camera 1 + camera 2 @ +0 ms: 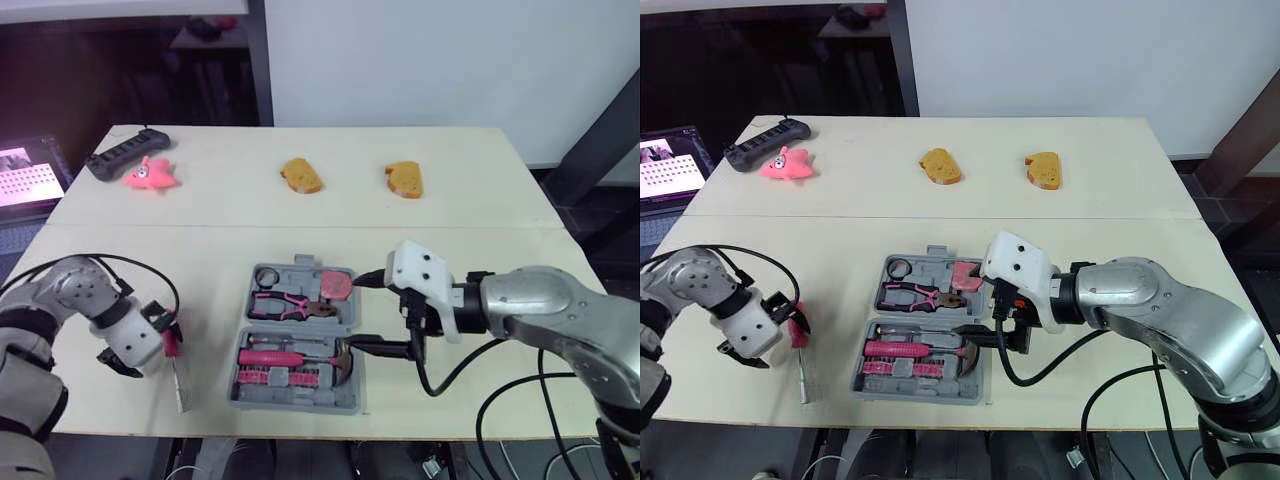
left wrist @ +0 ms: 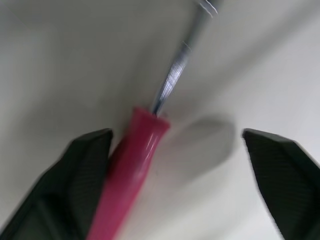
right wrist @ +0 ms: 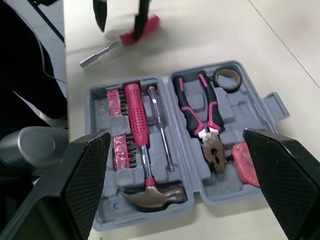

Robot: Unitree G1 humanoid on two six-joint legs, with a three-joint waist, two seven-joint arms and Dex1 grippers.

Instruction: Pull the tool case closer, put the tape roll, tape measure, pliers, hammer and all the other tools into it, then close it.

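The grey tool case (image 1: 345,400) lies open near the table's front edge. In it are the tape roll (image 1: 266,276), pliers (image 1: 285,303), pink tape measure (image 1: 338,286), hammer (image 1: 300,358) and a row of bits. My right gripper (image 1: 366,313) stands open at the case's right side, its fingers reaching over the rim. A pink-handled driver (image 1: 178,375) lies on the table left of the case. My left gripper (image 2: 177,134) is open around its handle (image 2: 131,170), which rests against one finger (image 2: 85,170).
At the back of the table lie a black power strip (image 1: 127,153), a pink toy (image 1: 150,175) and two brown bread-like pieces (image 1: 301,175) (image 1: 405,179). A lit screen (image 1: 25,172) stands off the table's left edge. Cables trail from both arms.
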